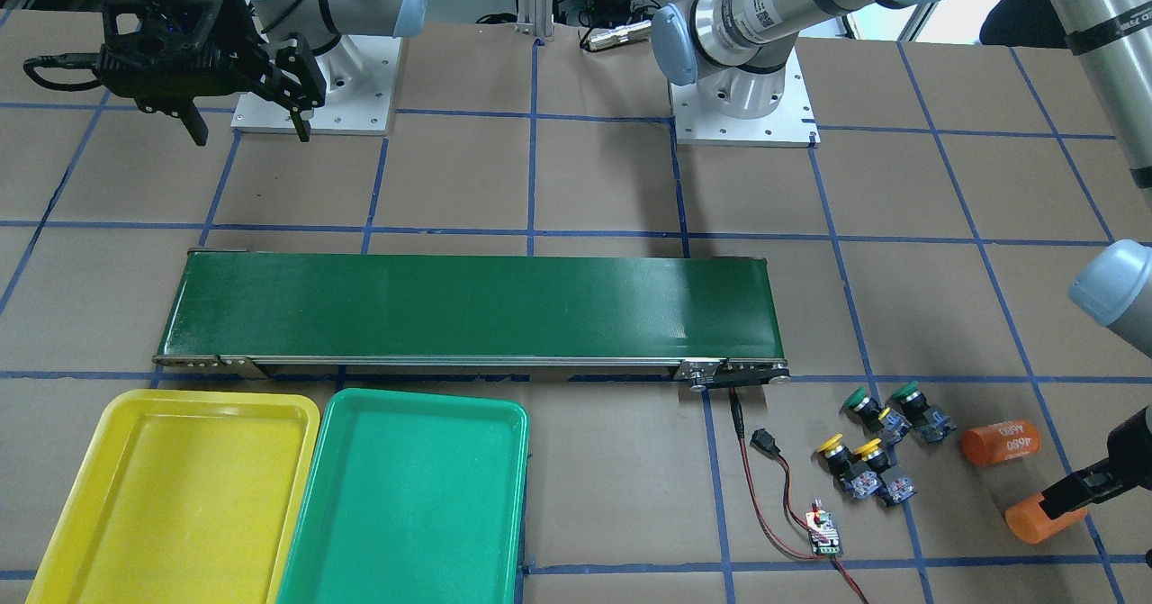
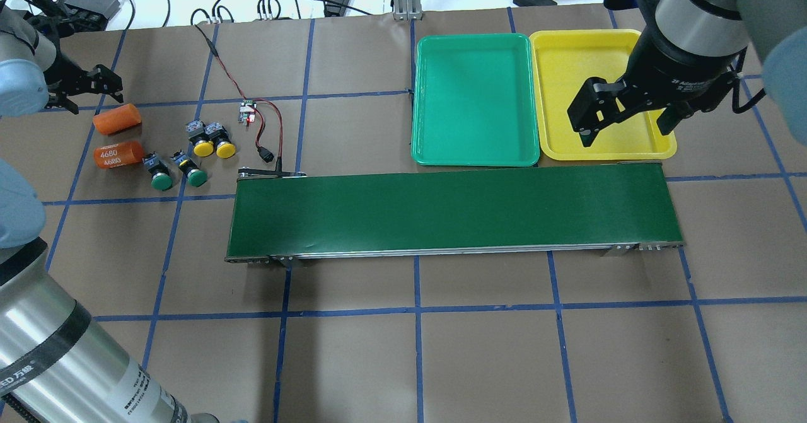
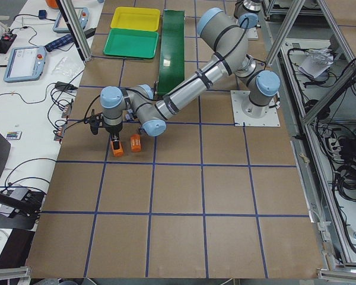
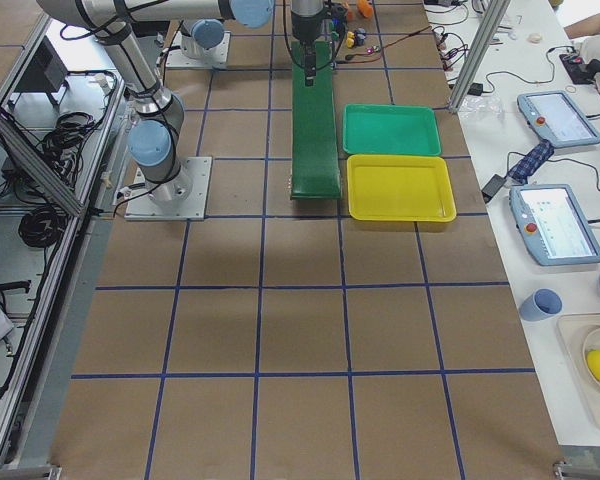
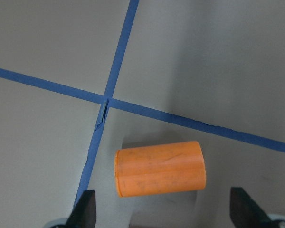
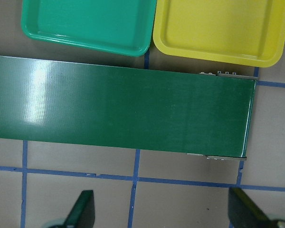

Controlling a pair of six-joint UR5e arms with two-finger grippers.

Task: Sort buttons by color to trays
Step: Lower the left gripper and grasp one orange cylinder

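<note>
Clock directions follow the overhead view, with 12 o'clock pointing away from the robot.

All four buttons lie on the surface at 10 o'clock from the left end of the belt, well apart from the trays. The two green buttons sit side by side. The two yellow buttons are just beside them at 2 o'clock, caps touching or nearly so.

The green tray and yellow tray lie at 12 o'clock from the belt's right half. The green one is just beside the yellow one, at its 9 o'clock.

Two orange cylinders lie at 9 o'clock from the buttons, the far cylinder and the near cylinder. A circuit board with red-black wires lies at 1 o'clock from the yellow buttons.

The left end effector hangs over the far cylinder with its jaws spread wide. The wrist view shows neither finger touching the cylinder.

The right end effector hangs high near the belt's right end. Its jaws are spread too and grip nothing.
</note>
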